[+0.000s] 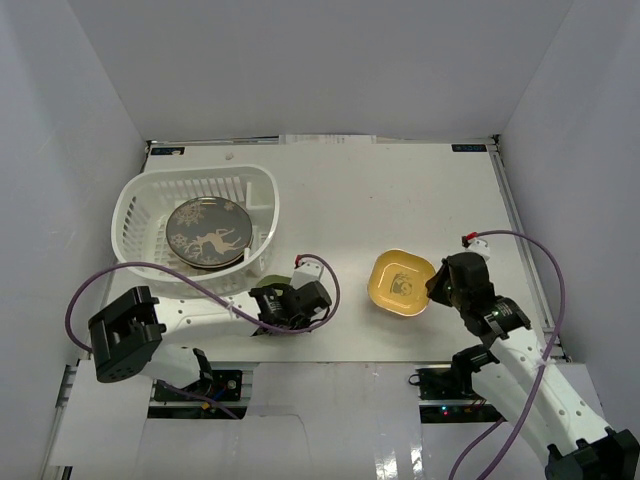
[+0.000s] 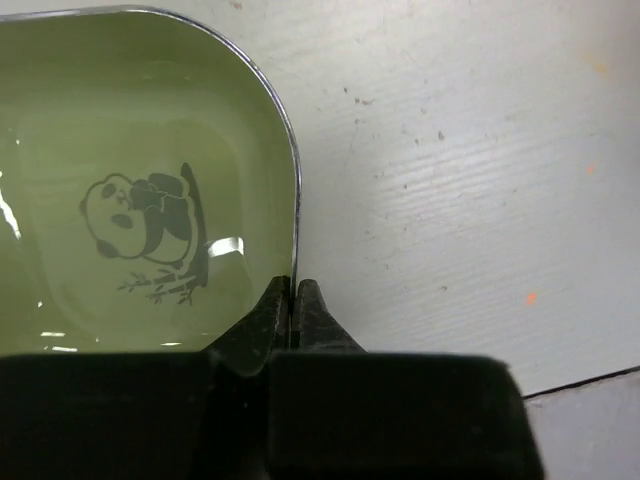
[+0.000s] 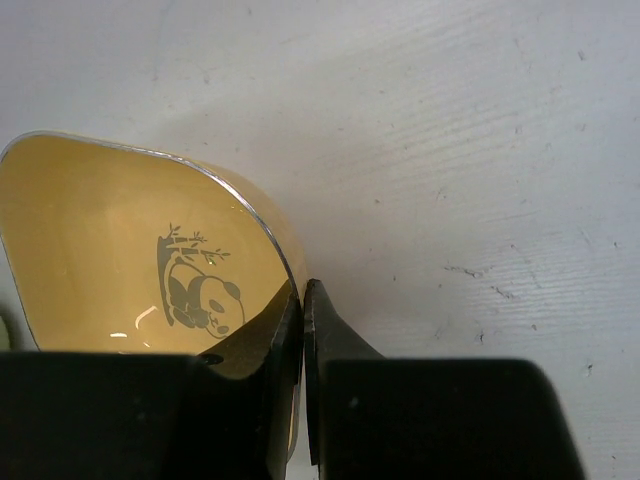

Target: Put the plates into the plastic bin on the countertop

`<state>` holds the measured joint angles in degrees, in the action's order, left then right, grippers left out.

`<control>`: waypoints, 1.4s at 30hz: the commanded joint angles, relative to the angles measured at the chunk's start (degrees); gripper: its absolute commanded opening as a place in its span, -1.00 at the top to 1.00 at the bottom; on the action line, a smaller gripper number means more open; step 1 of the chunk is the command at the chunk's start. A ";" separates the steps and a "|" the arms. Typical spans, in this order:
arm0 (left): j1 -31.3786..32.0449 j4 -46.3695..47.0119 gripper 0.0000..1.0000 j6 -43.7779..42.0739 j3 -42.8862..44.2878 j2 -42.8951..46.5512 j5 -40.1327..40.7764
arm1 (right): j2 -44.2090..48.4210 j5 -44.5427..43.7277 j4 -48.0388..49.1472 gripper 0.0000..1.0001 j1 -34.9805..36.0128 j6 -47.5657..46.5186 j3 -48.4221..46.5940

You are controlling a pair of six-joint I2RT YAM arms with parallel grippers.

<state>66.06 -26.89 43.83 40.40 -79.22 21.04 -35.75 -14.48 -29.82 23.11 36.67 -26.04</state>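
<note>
Gleaming squarish green plate (image 2: 150,130), yellow plate (image 3: 90,230)

White enclosure walls (image 1: 330,60) fill the upper frame and both sides. Left label (image 1: 165,151), upper left; right label (image 1: 468,148), upper right.

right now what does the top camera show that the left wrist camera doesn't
Only the top view: the plastic bin with the deer plate inside, and the right gripper pinching the yellow plate by its rim. Only the left wrist view: the panda print inside the green plate, and the left gripper closed on that plate's rim. Both: the green plate, just a sliver from above, the left gripper and the white countertop.
</note>
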 commanded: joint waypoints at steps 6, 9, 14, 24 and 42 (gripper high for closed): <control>4.59 -7.72 1.00 -0.58 14.75 2.83 6.11 | 4.63 -0.02 3.28 0.85 -0.26 -2.48 -5.69; 5.13 -11.42 1.00 -3.30 20.58 4.51 9.01 | 7.00 0.33 3.37 0.84 -0.17 -2.21 -5.51; 5.04 -22.04 1.00 -7.79 36.82 3.29 19.46 | 8.24 2.61 2.75 0.84 -0.26 -2.30 -5.42; -31.03 -16.09 1.00 -25.55 39.85 3.64 7.80 | 10.00 7.18 6.09 0.84 -0.26 -2.47 -4.19; -42.68 -8.52 0.20 -28.72 27.71 -1.29 1.55 | -1.94 21.07 21.21 0.85 1.40 0.51 -3.22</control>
<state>23.92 -37.28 15.97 68.18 -81.34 23.11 -35.79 3.86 -15.64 23.59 36.05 -27.51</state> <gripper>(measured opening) 0.377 0.086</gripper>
